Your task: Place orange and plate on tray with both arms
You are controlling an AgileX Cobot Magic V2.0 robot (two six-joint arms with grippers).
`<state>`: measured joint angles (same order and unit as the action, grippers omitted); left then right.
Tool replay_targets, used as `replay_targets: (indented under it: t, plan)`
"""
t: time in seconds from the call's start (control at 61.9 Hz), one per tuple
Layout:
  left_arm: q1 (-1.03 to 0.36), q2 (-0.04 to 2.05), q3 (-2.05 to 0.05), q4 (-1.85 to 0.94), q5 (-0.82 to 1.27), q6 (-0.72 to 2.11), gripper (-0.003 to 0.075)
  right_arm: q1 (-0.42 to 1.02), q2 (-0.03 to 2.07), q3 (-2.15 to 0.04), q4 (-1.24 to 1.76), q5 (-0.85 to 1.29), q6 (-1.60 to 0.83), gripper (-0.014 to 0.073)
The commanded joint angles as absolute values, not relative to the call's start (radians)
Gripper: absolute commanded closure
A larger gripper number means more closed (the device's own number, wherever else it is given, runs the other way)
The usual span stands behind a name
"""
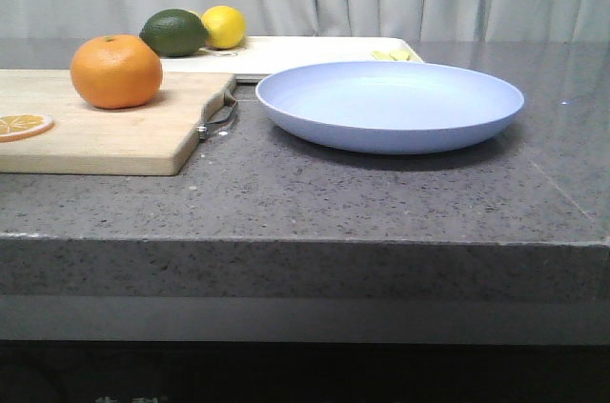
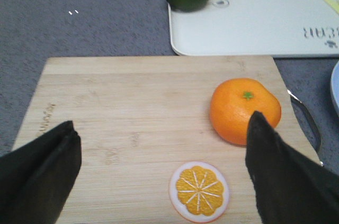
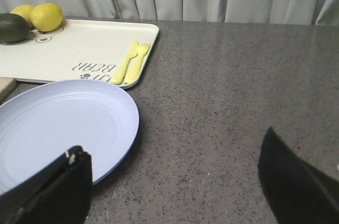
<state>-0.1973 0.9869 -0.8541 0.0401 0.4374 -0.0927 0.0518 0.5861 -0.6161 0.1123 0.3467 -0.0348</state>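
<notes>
The orange (image 1: 116,70) sits on the wooden cutting board (image 1: 143,136) at the left; it also shows in the left wrist view (image 2: 241,107). The lavender-blue plate (image 1: 389,103) lies on the grey counter right of the board, and shows in the right wrist view (image 3: 63,128). The cream-white tray (image 1: 315,49) lies behind both, also in the wrist views (image 2: 265,23) (image 3: 79,49). My left gripper (image 2: 161,152) is open above the board, one finger beside the orange. My right gripper (image 3: 175,173) is open over the counter beside the plate's rim. Neither gripper shows in the front view.
A dark green lime (image 1: 174,32) and a yellow lemon (image 1: 223,27) sit at the tray's far left corner. Yellow plastic cutlery (image 3: 131,62) lies on the tray's right side. A dried orange slice (image 2: 199,190) lies on the board. A curtain hangs behind the counter.
</notes>
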Motion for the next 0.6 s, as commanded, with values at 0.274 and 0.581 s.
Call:
replay_targets:
  t: [0.274,0.581]
  plan:
    - [-0.360,1.445,-1.385,0.016,0.751,-0.028,0.0118,0.052,0.593,-0.654,0.116,0.256,-0.044,-0.0049]
    - [-0.373,1.684,-1.652,0.014,0.931,0.015,0.0118,0.052,0.593,-0.654,0.116,0.258,-0.044,-0.0049]
